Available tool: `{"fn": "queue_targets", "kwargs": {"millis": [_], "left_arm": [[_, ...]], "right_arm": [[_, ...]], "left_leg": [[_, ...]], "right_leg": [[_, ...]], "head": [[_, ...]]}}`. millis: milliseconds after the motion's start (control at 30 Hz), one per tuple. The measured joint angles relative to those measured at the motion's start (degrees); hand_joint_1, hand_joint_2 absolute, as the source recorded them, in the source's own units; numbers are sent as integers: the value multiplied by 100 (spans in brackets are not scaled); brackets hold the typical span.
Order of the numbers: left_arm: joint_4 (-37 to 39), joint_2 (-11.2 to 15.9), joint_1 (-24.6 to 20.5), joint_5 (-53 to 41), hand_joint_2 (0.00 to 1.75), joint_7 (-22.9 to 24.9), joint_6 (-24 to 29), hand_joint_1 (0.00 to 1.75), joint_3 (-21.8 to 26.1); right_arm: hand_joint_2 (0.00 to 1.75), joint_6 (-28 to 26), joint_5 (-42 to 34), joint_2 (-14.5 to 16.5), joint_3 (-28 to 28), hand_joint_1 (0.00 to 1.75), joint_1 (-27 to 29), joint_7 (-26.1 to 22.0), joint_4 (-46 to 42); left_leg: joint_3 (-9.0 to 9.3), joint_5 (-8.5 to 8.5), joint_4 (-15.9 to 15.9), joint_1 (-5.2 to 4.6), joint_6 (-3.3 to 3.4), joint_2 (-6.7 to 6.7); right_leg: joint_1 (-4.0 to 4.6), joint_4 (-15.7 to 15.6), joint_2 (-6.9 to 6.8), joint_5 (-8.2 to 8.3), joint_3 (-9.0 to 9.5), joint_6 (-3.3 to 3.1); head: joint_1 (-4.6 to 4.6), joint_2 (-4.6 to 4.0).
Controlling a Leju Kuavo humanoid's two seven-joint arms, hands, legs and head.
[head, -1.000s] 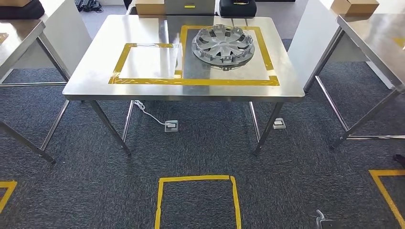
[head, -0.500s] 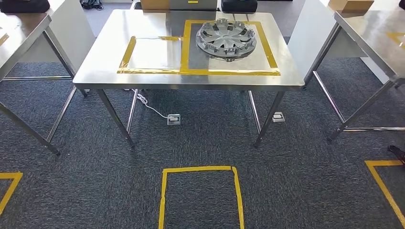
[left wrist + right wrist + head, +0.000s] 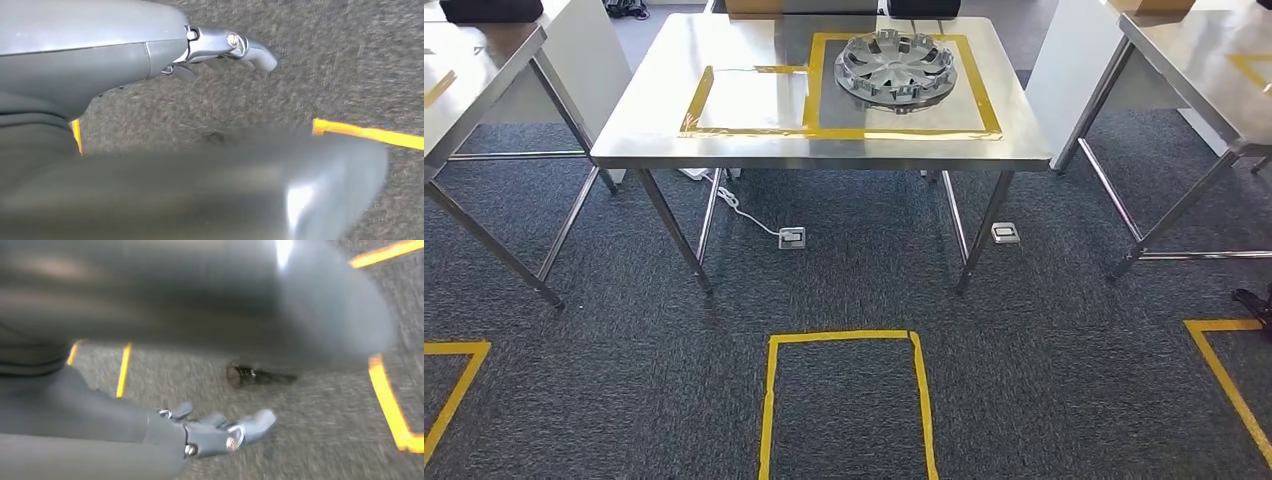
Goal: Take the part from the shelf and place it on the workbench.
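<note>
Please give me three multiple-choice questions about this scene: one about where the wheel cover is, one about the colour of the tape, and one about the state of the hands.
1. Where does the wheel cover lie?
A. On the carpet
B. On the steel table, inside the larger tape frame
C. Inside the smaller tape frame

2. What colour is the tape square on the floor?
A. Yellow
B. Red
C. White

3. What do the robot hands hold?
A. The left holds the wheel cover
B. The right holds a box
C. Neither holds anything

Answers:
1. B, since the head view shows it on the tabletop within the larger frame.
2. A, since the floor lines are yellow like those on the table.
3. C, since the left robot hand and the right robot hand both hang over bare carpet with nothing in them.
</note>
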Motion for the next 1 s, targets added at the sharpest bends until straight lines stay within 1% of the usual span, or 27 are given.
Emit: {"fn": "queue_targets", "kwargs": {"millis": [33, 67, 100, 167, 200, 233, 367, 667, 833, 1000], "left_arm": [[0, 4, -7, -1, 175, 31, 11, 0, 0], [1, 7, -10, -6, 175, 46, 19, 0, 0], [1, 14, -11, -6, 175, 49, 24, 0, 0], [0, 25, -12, 12, 175, 37, 26, 0, 1], [1, 27, -14, 22, 175, 38, 32, 0, 2], [1, 27, -15, 23, 175, 51, 45, 0, 2], [2, 25, -14, -37, 175, 169, 128, 0, 2], [-1, 19, -8, -63, 175, 261, 169, 0, -56], [-49, 28, 79, 395, 175, 386, 236, 0, -592], [-133, 57, 184, 966, 175, 519, 303, 0, -1272]], "right_arm": [[175, 42, -13, 15, -28, 0, -6, 144, 4], [175, 89, -16, 29, -51, 0, -7, 283, 10], [175, 122, -12, 41, -69, 0, -5, 390, 16], [175, 188, 9, 65, -98, 0, -2, 473, 28], [175, 221, 20, 74, -114, 0, -3, 472, 30], [175, 258, 33, 81, -129, 0, -5, 455, 30], [175, 421, 50, 87, -160, 0, -8, 373, 30], [175, 529, 28, 91, -181, 0, -2, 361, 30], [175, 427, -234, 91, 11, 0, 71, 327, 29], [175, 289, -544, 90, 319, 0, 157, 280, 13]], "left_leg": [[-6, -54, -21, -9, 28, 0], [-12, -71, -38, -7, 42, -1], [-14, 10, -59, -2, 21, -2], [-14, 230, -108, 16, -57, -6], [-18, 318, -126, 22, -81, -8], [-23, 354, -133, 27, -111, -9], [-41, 381, -134, 34, -139, -10], [-59, 386, -128, 33, -143, -10], [-75, 386, -118, 33, -141, -10], [-83, 388, -116, 33, -136, -10]], "right_leg": [[-7, -23, 2, 35, -13, 6], [1, -22, 2, 62, -34, -8], [11, -12, 0, 83, -50, -41], [28, 21, -3, 107, -81, -74], [33, 39, -4, 114, -98, -85], [37, 54, -5, 118, -114, -94], [43, 82, -5, 128, -146, -110], [42, 87, -5, 130, -160, -111], [42, 87, -6, 132, -171, -107], [42, 87, -6, 136, -177, -101]], "head": [[-9, 0], [-21, 0], [-28, 0], [-35, 0], [-39, 0], [-40, 0], [-43, 0], [-43, 0], [-43, 0], [-43, 0]]}}
